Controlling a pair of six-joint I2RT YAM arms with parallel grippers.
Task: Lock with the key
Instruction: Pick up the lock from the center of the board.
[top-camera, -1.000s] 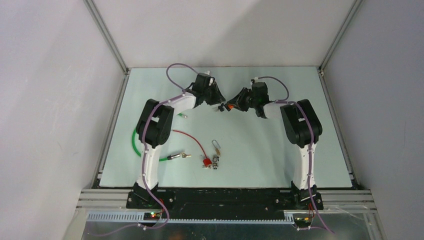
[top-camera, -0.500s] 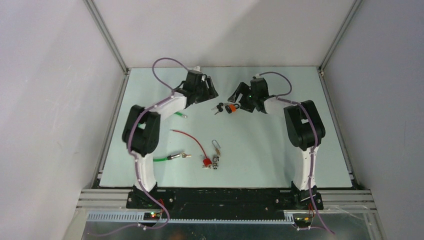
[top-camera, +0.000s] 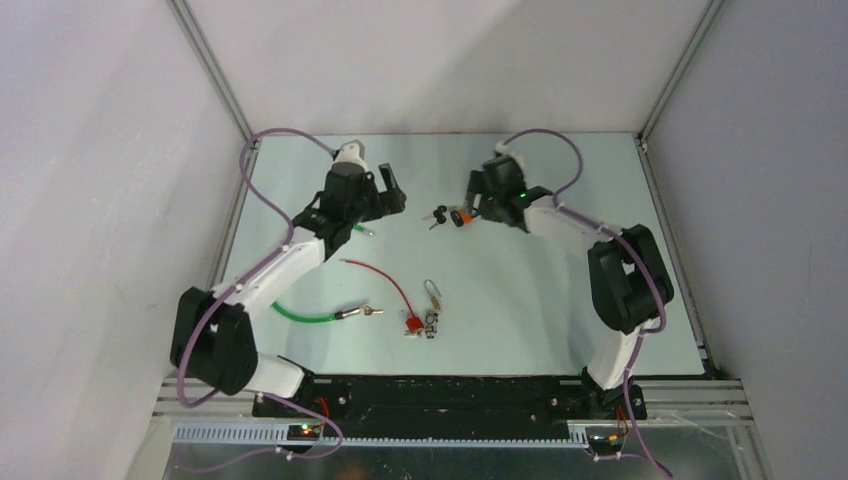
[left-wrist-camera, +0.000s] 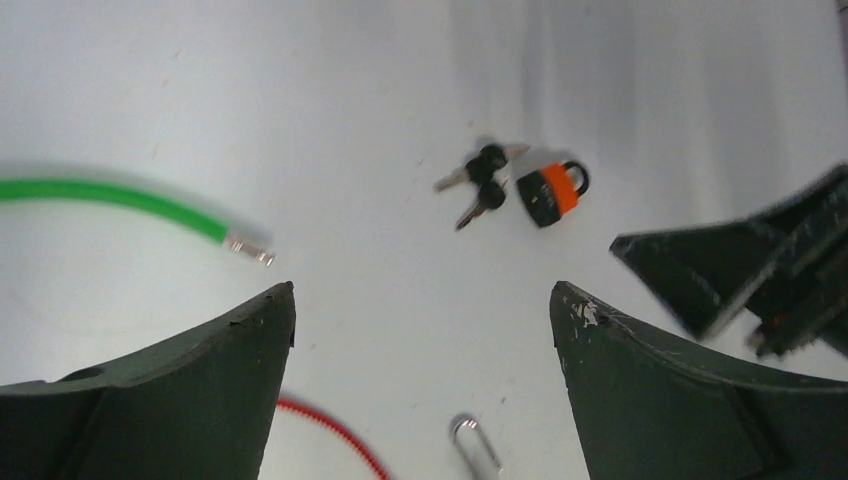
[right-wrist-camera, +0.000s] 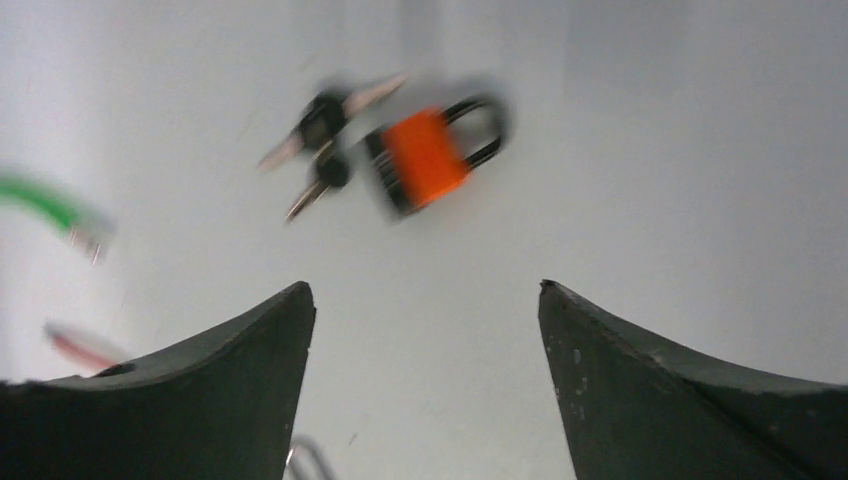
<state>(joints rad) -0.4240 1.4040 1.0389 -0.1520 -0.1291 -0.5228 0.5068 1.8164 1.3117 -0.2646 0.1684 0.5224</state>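
Note:
A small orange and black padlock (top-camera: 460, 216) lies on the table, its black shackle pointing right in the left wrist view (left-wrist-camera: 552, 193). A bunch of black-headed keys (top-camera: 437, 215) lies just left of it (left-wrist-camera: 480, 186), touching or nearly touching the lock. The right wrist view shows the lock (right-wrist-camera: 430, 155) and keys (right-wrist-camera: 320, 125) blurred. My left gripper (top-camera: 393, 193) hovers open to the left of them, with nothing between its jaws (left-wrist-camera: 422, 290). My right gripper (top-camera: 476, 198) stands open and empty just right of the lock (right-wrist-camera: 427, 287).
A green cable (top-camera: 300, 312) with metal ends curves along the left side (left-wrist-camera: 130, 197). A red wire (top-camera: 385, 280), a metal clip (top-camera: 433, 293) and a small red part (top-camera: 412, 323) lie mid-table. Walls enclose the table on three sides.
Both grippers opened and drew apart, leaving the padlock and keys lying on the table. The left arm swung back to the left; the right wrist lifted and pulled slightly right.

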